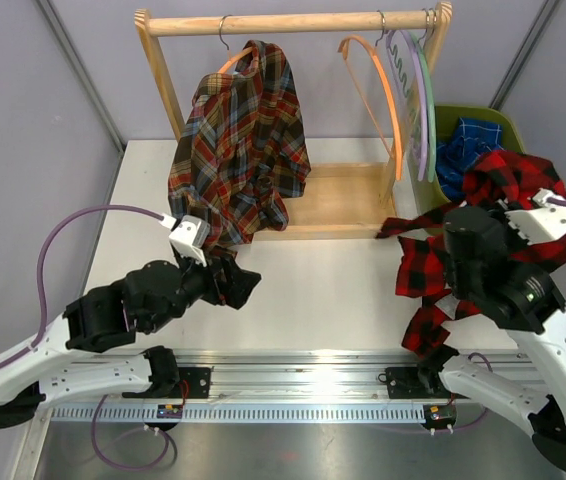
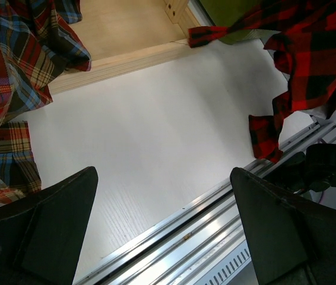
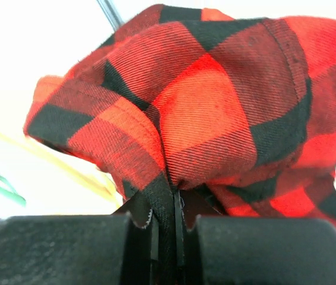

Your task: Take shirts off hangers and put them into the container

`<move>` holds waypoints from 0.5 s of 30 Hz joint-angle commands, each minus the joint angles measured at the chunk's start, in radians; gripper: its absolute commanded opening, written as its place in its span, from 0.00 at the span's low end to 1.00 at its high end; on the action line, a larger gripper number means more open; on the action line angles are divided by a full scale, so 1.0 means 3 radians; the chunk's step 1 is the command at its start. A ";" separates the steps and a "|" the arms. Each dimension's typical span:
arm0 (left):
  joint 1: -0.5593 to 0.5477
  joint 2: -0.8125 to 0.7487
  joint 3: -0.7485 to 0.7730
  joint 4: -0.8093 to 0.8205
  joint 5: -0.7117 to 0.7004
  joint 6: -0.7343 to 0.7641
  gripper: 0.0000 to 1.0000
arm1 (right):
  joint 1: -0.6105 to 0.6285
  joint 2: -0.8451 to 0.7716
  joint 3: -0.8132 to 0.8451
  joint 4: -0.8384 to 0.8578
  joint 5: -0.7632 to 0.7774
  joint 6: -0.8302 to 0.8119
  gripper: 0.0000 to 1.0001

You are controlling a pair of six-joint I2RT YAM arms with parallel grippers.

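Looking down from above, the tartan shirt (image 1: 238, 150) is hanging on an orange hanger (image 1: 229, 62) from the wooden rack (image 1: 293, 22), and its tail droops right down to the left pincer (image 1: 235, 284). A few bare hangers (image 1: 408, 100) are bunched at the rack's right end. The red-and-black shirt (image 1: 508, 185) is off any hanger, bunched over the end of the right arm (image 1: 523, 300) just in front of the green bin (image 1: 508, 122). One sleeve reaches toward the rack's tray and the rest dangles over the bench (image 1: 333, 290). There's a blue shirt (image 1: 468, 145) in the bin already. From the left wrist camera, that pincer is spread wide with nothing between its fingers (image 2: 37, 225), just bare bench. The tartan cloth sits off to the left and the red shirt is up in the right corner. From the right wrist camera, the right pincer (image 3: 168, 234) is clamped tight on a fold of the red-and-black shirt, which fills most of that view.
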 commanded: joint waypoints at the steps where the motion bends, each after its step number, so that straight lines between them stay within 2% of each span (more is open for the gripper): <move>1: -0.0009 -0.0093 0.0066 0.0141 0.0046 -0.0054 0.98 | -0.0098 -0.0286 -0.0108 0.2333 0.0456 -0.2288 0.00; 2: -0.0009 -0.0109 0.0051 0.0157 0.0051 -0.0054 0.98 | -0.0113 -0.0322 -0.0240 0.2738 0.0435 -0.2996 0.00; 3: -0.0009 -0.0124 0.0046 0.0157 0.0051 -0.0054 0.98 | -0.0169 -0.0333 -0.0257 0.3172 0.0384 -0.3185 0.00; 5: -0.0009 -0.0144 0.0035 0.0157 0.0056 -0.0049 0.98 | -0.0215 -0.0242 -0.0080 0.3136 0.0185 -0.3366 0.00; 9: -0.0009 -0.0180 0.0025 0.0162 0.0066 -0.0044 0.97 | -0.0465 0.0452 0.0713 0.1744 -0.0412 -0.2697 0.00; 10: -0.0014 -0.0190 0.0020 0.0167 0.0061 -0.0039 0.97 | -0.0739 0.0571 0.0998 0.1568 -0.0829 -0.2509 0.00; 12: -0.0009 -0.0236 0.0015 0.0162 0.0061 -0.0049 0.97 | -0.1134 0.0893 0.1230 0.1230 -0.1286 -0.2360 0.00; 13: -0.0014 -0.0262 0.0005 0.0142 0.0046 -0.0049 0.97 | -0.1515 0.0985 0.1418 0.1173 -0.1734 -0.2288 0.00; 15: -0.0009 -0.0328 0.0005 0.0126 0.0036 -0.0054 0.97 | -0.1738 0.1200 0.1542 0.1192 -0.1993 -0.2292 0.00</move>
